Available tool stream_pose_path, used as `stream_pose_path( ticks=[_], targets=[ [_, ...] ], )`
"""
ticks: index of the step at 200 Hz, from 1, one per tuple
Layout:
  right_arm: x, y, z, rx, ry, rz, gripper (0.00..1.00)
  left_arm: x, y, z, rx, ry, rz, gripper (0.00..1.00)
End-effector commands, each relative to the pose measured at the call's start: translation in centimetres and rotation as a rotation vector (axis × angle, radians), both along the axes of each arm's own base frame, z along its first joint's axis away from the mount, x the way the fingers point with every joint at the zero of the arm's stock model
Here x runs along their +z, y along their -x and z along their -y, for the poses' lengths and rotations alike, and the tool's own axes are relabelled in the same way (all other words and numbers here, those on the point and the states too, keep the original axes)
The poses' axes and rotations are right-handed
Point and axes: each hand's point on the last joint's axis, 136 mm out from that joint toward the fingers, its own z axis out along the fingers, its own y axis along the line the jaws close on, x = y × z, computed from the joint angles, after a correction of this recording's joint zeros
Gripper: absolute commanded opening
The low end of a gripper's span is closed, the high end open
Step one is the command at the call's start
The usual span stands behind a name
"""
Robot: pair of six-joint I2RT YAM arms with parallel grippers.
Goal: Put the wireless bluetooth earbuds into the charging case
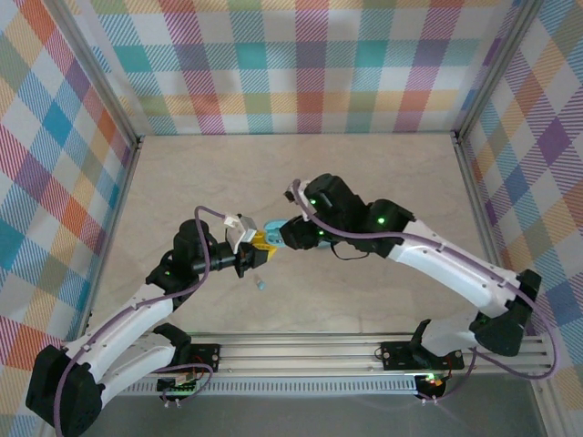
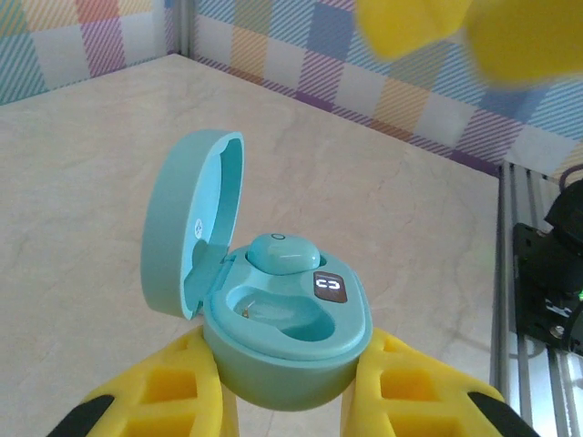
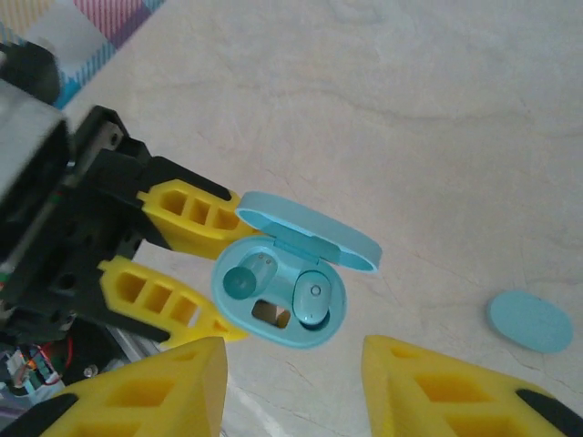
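Note:
The charging case point(image 2: 287, 328) is a teal oval shell with its lid hinged open. My left gripper point(image 2: 287, 387) is shut on the case's body, one yellow finger point(image 2: 168, 391) on each side. One teal earbud point(image 2: 282, 252) sits in the far slot, and the near slot point(image 2: 278, 314) is empty. In the right wrist view the case point(image 3: 278, 319) shows from above with the seated earbud point(image 3: 312, 298). My right gripper point(image 3: 293, 360) hovers open just above the case with nothing between its fingers. From the top camera both grippers meet mid-table, left point(image 1: 260, 248) and right point(image 1: 290, 235). A tiny pale nub, an earbud point(image 1: 261, 284), lies on the table below them.
A light blue oval disc point(image 3: 530, 320) lies on the pale tabletop point(image 1: 364, 173) to one side of the case. Checked walls enclose the table on three sides. The metal rail point(image 1: 310, 350) with the arm bases runs along the near edge.

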Motion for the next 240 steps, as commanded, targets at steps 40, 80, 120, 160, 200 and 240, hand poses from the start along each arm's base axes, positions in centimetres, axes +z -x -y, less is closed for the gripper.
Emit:
stream_pose_path(
  ticks=[40,80,120,160,200,240],
  targets=[
    [-5.3,-0.5,2.6,-0.240,-0.166,-0.294,0.46,1.6,-1.0,-2.0,0.164,-0.025,0.024,0.05],
    [-11.6,0.4,2.7,-0.305,-0.154,-0.493,0.45,1.1,-0.4,-3.9,0.254,-0.021,0.024,0.05],
    [-17.2,2.6,-0.6,-0.211,-0.010,-0.624,0.39,1.2,0.3,-6.1,0.347,-0.020,0.035,0.05],
    [-21.0,4.6,-5.3,-0.093,0.097,-0.692,0.36,1.8,1.1,-7.7,0.401,-0.030,0.062,0.06],
    [-22.6,5.6,-7.5,-0.064,0.151,-0.695,0.34,1.6,1.9,-9.0,0.445,-0.040,0.078,0.07],
    [-23.9,5.6,-8.0,-0.082,0.263,-0.673,0.39,1.1,2.4,-9.7,0.462,-0.053,0.067,0.07]
  ],
)
